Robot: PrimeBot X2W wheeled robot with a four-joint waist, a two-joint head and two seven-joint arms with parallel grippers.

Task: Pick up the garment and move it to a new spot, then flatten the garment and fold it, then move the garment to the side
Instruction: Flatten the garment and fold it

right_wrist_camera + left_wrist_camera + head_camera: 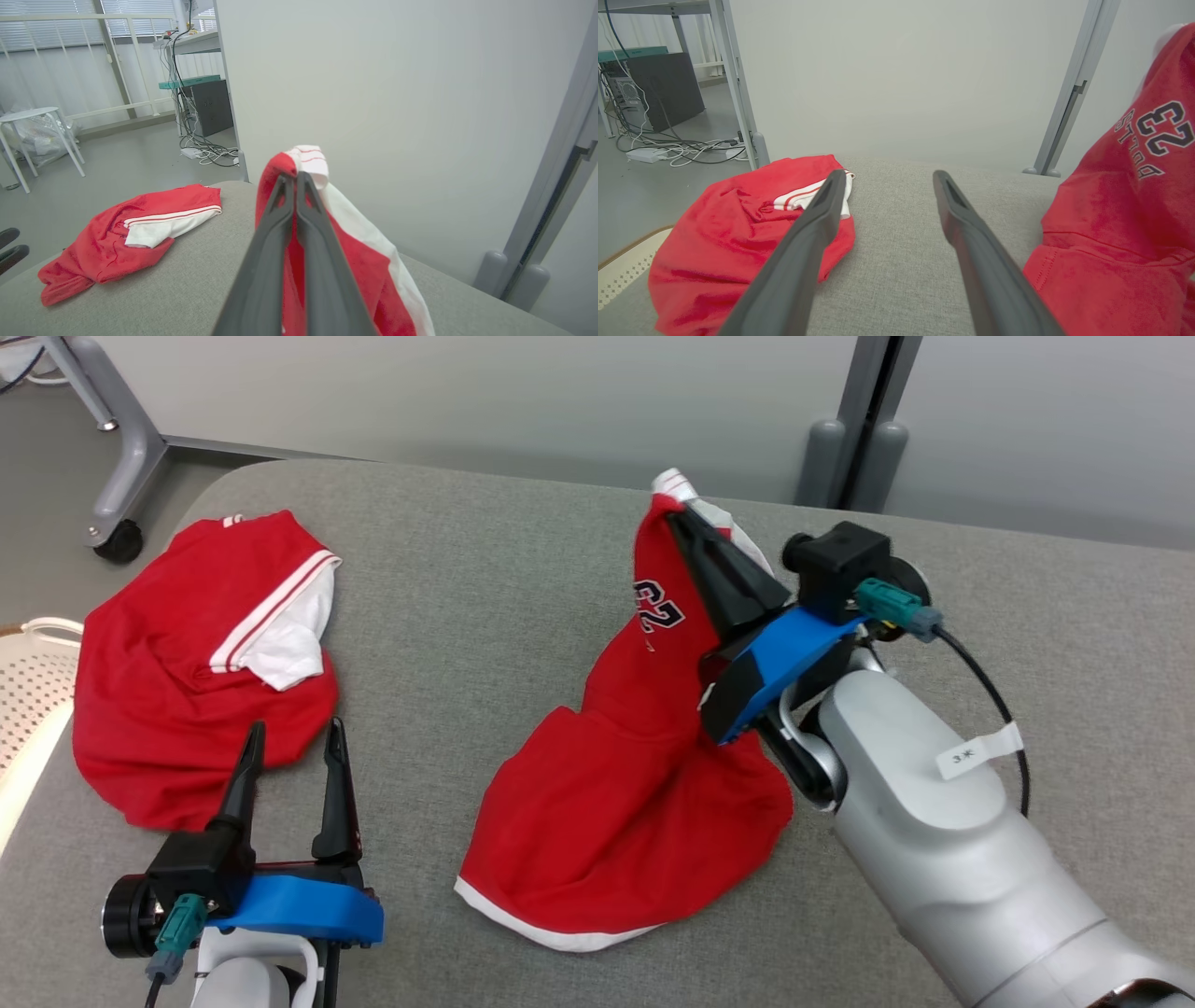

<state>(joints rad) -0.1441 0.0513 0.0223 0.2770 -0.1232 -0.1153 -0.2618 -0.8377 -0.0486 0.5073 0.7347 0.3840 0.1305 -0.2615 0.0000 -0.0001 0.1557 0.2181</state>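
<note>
A red garment (616,784) with white trim and a dark number print hangs from my right gripper (677,513), whose fingers are shut on its top edge; its lower part still rests on the grey table (485,607). The right wrist view shows the shut gripper (293,176) pinching red and white cloth (355,247). My left gripper (294,737) stands open at the lower left, nothing between its fingers, beside a second red garment (177,663). In the left wrist view the open gripper (887,175) points between that second garment (738,233) and the held one (1125,210).
A perforated white basket (28,700) sits off the table's left edge. A wheeled metal stand (117,457) is on the floor at the back left, and a grey post (859,439) rises behind the table. Cables and a dark box (658,93) lie on the floor.
</note>
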